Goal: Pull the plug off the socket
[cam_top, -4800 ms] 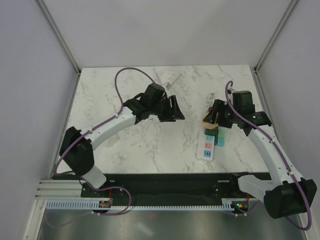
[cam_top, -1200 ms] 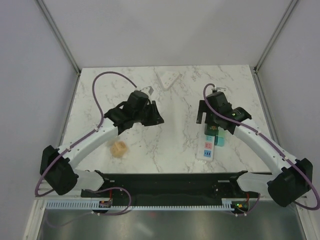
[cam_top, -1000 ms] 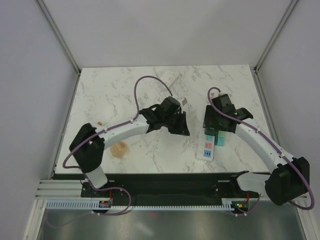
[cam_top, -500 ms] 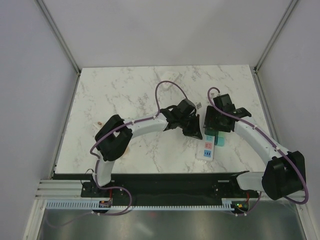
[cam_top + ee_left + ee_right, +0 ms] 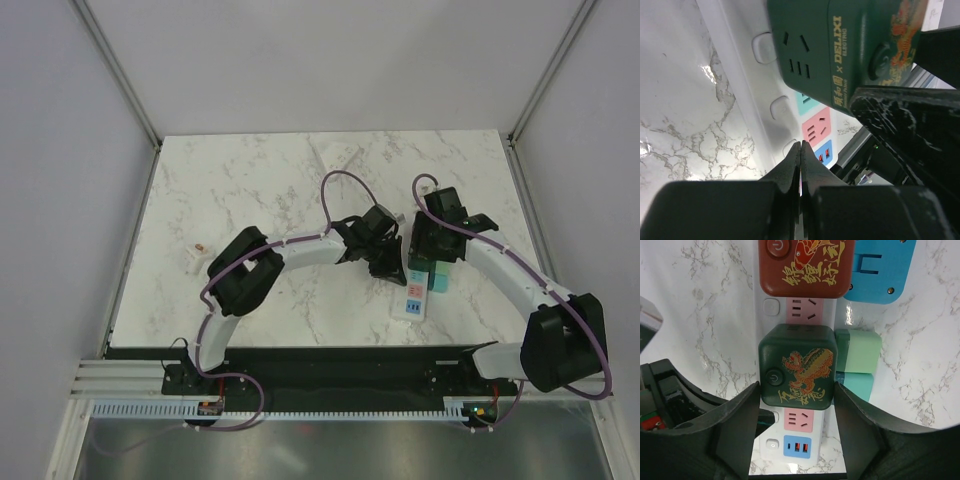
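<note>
Right wrist view shows the right end effector (image 5: pixel 796 390) open around the dark green plug (image 5: pixel 796 372) seated in the white power strip (image 5: pixel 826 307) on the counter (image 5: pixel 700 300), while the left end effector (image 5: pixel 800 165), pinched closed, likely pins the strip down.

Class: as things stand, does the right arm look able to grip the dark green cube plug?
Probably yes: the right gripper straddles the dark green cube plug, fingers open at both sides; the mint adapter crowds one side.
</note>
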`<state>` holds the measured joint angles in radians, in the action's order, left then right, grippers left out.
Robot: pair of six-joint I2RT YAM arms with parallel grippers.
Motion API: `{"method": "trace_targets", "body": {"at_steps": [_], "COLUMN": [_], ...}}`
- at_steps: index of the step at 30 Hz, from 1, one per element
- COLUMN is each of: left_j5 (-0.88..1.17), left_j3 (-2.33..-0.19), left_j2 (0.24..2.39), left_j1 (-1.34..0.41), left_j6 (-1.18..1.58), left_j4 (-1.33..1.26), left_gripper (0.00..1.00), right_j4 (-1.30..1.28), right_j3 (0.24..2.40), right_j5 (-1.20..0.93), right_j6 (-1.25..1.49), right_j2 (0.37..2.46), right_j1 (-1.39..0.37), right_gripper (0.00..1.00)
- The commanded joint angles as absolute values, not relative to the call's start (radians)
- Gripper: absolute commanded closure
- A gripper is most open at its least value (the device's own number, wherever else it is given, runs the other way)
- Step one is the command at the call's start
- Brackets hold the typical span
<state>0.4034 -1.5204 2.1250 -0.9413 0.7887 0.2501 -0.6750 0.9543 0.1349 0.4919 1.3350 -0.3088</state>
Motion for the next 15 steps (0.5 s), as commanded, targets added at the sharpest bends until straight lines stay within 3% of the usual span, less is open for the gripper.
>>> {"method": "trace_targets", "body": {"at_steps": [1, 8, 15], "left_j5": [0.433, 0.41, 0.394], "left_j3": [-1.555, -1.539, -1.508], "left_j2": [2.144, 2.155, 2.155], "left_j1": [-0.95, -0.95, -0.95], "left_j6": [0.827, 0.848, 0.859], "left_j4": [0.213, 0.225, 0.232], "left_gripper": [0.98, 0.98, 0.98], "right_j4": [-0.608, -0.566, -0.574], "right_j3": [0.939, 0.916, 0.931], "right_j5": [0.109, 0.08, 0.08], "right_j6": [0.499, 0.509, 0.511], "right_j2": [1.354, 1.382, 1.341], "right_j1": [-0.311, -0.318, -0.318], "right_gripper": [0.35, 0.36, 0.24]}}
